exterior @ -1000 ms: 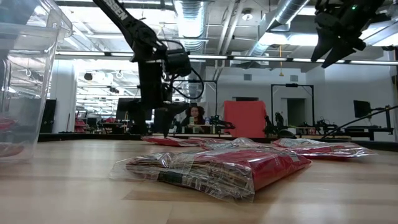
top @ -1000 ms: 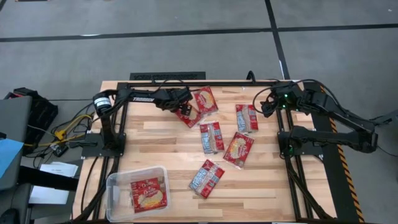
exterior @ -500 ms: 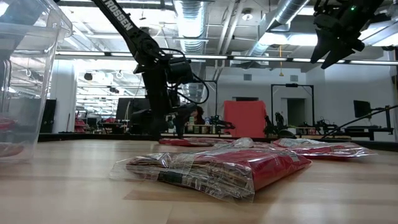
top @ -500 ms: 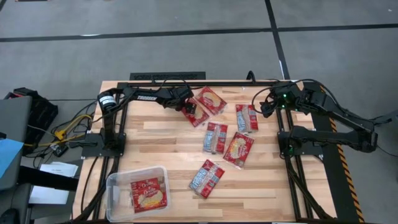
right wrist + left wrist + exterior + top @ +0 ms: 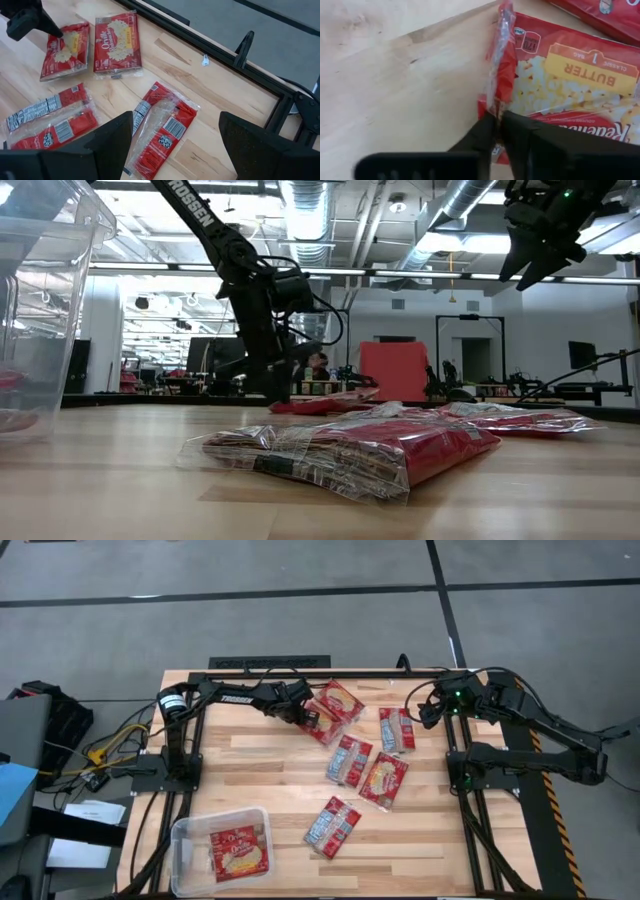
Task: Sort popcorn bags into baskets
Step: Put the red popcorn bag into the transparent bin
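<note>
Several red popcorn bags lie flat on the wooden table [image 5: 250, 755]: one at the far middle [image 5: 341, 700], three in the middle [image 5: 397, 730] [image 5: 347, 760] [image 5: 384, 779], one nearer [image 5: 332, 825]. My left gripper [image 5: 306, 717] [image 5: 497, 131] is down at the table's far middle, shut on another bag [image 5: 325, 727] [image 5: 570, 85]. The clear basket [image 5: 190, 840] at the near left holds one bag [image 5: 238, 850]. My right gripper [image 5: 175, 145] [image 5: 535, 255] hangs open, high above the far right, with nothing between its fingers. My left gripper pinches the bag's left edge [image 5: 496, 102] between its two fingers, where the clear wrapper's seam stands up. The fingers come slanting down from the table's left. That edge is raised, while the bag's other side rests on the table.
Black frame rails [image 5: 470, 810] run along the table's left, right and far sides. The bag at the far middle lies right beside the held one. Bare wood lies between the basket and the bags.
My left gripper has gone toward the table's right edge and down to the bag, then shut on its left edge. The bag has slid a little toward the right, and the bags beside it have shifted and turned slightly.
</note>
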Controlling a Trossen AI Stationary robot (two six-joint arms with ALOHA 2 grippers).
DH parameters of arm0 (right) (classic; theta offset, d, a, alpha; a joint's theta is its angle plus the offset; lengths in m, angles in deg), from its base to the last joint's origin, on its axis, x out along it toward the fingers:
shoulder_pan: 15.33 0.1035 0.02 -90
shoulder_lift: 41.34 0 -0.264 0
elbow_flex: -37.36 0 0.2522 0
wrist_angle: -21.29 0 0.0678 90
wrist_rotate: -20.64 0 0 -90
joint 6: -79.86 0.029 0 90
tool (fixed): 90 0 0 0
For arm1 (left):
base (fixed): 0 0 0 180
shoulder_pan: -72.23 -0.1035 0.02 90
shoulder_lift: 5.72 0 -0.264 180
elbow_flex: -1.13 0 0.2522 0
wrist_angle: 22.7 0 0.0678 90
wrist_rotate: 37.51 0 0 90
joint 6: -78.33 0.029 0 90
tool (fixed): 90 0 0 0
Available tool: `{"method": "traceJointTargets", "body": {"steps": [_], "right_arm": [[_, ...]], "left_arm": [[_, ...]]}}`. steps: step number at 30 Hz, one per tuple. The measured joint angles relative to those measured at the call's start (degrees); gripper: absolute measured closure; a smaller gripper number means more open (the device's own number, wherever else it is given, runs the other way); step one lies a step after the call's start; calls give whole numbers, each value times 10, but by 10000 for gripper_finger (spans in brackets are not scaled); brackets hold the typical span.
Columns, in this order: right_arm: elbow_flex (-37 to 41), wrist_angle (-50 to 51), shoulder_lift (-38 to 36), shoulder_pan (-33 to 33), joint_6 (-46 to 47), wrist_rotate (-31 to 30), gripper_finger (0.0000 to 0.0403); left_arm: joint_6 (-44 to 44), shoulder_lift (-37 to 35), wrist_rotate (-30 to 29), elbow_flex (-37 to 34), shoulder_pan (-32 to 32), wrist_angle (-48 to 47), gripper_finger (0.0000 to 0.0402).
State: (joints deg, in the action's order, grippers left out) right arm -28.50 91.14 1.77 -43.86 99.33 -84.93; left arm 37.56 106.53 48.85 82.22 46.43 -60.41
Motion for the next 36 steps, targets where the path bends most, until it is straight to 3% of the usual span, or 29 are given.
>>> {"method": "traceJointTargets", "body": {"steps": [6,11,19,28,36], "right_arm": [[0,0,0,0,0,0,86],[0,0,0,0,-3,0,86],[0,-3,0,0,-13,0,86],[0,-21,0,0,-21,0,86],[0,-27,0,0,-21,0,86]], "left_arm": [[3,1,44,19,5,-3,400],[53,-7,79,76,26,-88,401],[126,-60,86,170,79,-225,401],[115,-155,90,207,140,-326,401],[68,-225,73,207,180,-340,401]]}}
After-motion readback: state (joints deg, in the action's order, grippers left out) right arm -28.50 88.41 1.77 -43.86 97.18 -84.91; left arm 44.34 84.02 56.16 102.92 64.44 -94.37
